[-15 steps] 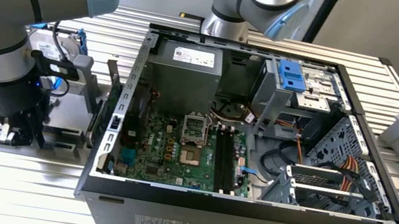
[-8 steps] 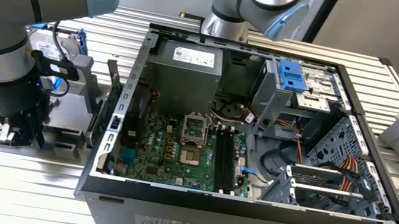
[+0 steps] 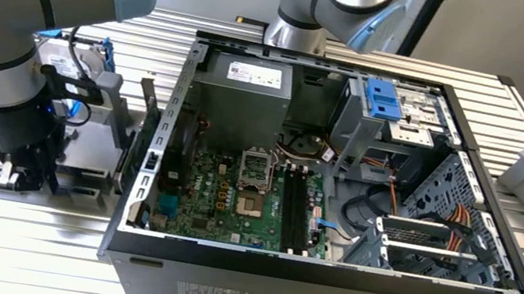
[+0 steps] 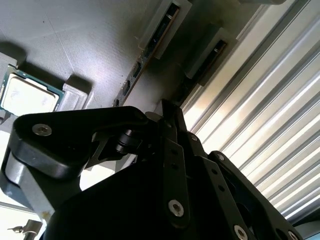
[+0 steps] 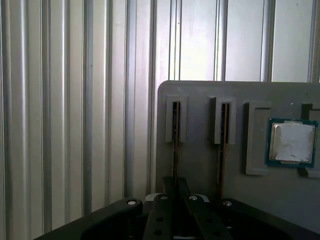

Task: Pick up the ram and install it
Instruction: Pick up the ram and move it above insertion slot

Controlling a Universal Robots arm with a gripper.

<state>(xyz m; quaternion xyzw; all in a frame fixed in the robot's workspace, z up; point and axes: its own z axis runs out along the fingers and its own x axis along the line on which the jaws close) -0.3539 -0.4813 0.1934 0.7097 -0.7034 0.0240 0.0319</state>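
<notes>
Tabletop (image 3: 14, 250) of ribbed metal carries, in the exterior view, a grey holder (image 3: 81, 158) and, on the exterior view's right of the holder, an open computer case (image 3: 323, 291). The arm stands over the holder with the gripper (image 3: 21, 174) pointing down, very low above it. Inside the case lies the green motherboard (image 3: 231, 205) with its long black slots (image 3: 299, 208).

In the first wrist view the holder (image 5: 200, 95) is a flat grey plate lying on the tabletop (image 5: 75, 100). Two narrow pockets in it keep two thin sticks on edge, side by side. The ram (image 5: 175, 125) sits in the pocket nearest to the holder's side edge, and the gripper (image 5: 175, 182) is directly in line with it, at one end of the ram. The second stick (image 5: 221, 130) sits in the next pocket, and farther from that edge a square CPU chip (image 5: 292, 142) rests in its own recess. Whether the gripper pinches the ram or only surrounds it, I cannot tell (the black links cover this place).

In the second wrist view the holder (image 4: 90, 40) appears at a slant. The ram (image 4: 206, 60) runs along its pocket toward the gripper (image 4: 167, 107), close to the holder's edge and the bare tabletop (image 4: 270, 110). The second stick (image 4: 161, 31) lies parallel just beside it, and the CPU chip (image 4: 27, 95) is deeper in the holder.
</notes>
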